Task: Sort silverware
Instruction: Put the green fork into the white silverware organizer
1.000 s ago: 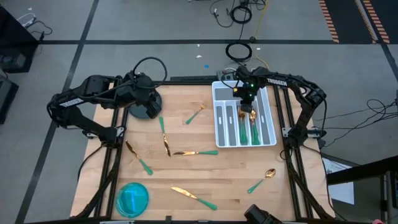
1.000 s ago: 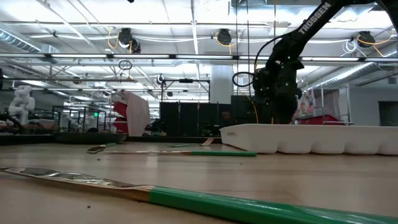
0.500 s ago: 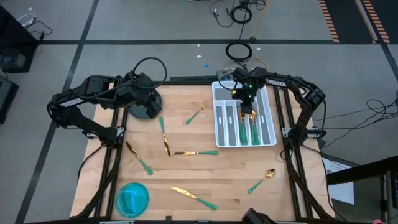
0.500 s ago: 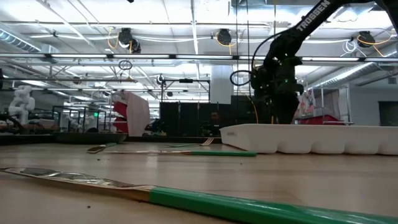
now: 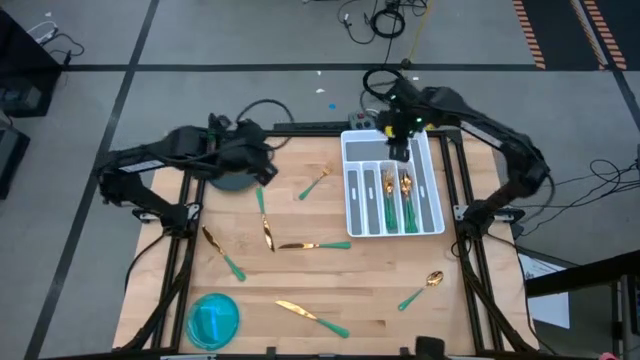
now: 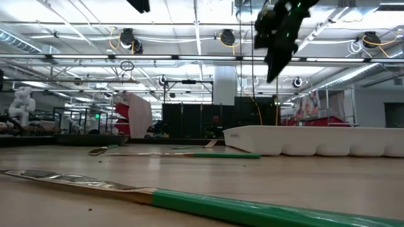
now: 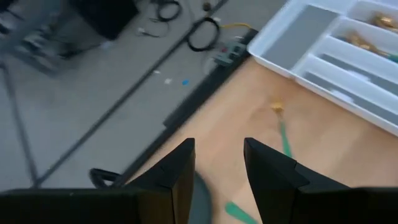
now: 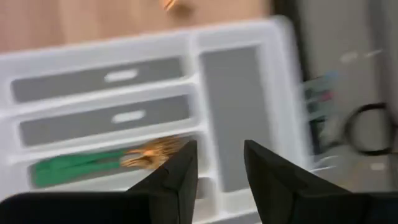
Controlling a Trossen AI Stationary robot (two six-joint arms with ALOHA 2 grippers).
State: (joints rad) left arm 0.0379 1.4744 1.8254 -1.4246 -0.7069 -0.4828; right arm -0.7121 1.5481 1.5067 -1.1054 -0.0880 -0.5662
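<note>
Several pieces of green-handled, gold-headed silverware [image 5: 395, 200] lie in the slots of the white tray [image 5: 348, 190] at the far right. Other pieces lie flat on the wood: a fork [image 5: 314, 185], a knife [image 5: 312, 245], a spoon [image 5: 422, 290] and several more. My right gripper [image 5: 400, 150] hangs open and empty high above the tray's far end [image 8: 155, 81], over a fork in a slot [image 8: 106, 163]. My left gripper [image 5: 262, 170] stands open and empty above the table's far left, its fingers [image 7: 177, 174] pointing toward a fork [image 7: 281, 127].
A blue round dish [image 5: 214, 318] sits at the near left corner. A dark round thing [image 5: 232, 180] rests at the far left under my left arm. In the low view a green-handled piece [image 6: 252, 209] lies close by, and the tray's wall [image 6: 315, 140] stands at the right.
My right gripper has risen out of the tray, high above it, and drifted toward the far edge; the piece it stood over stays in its slot. My left gripper has moved only a little, still above the table's far left.
</note>
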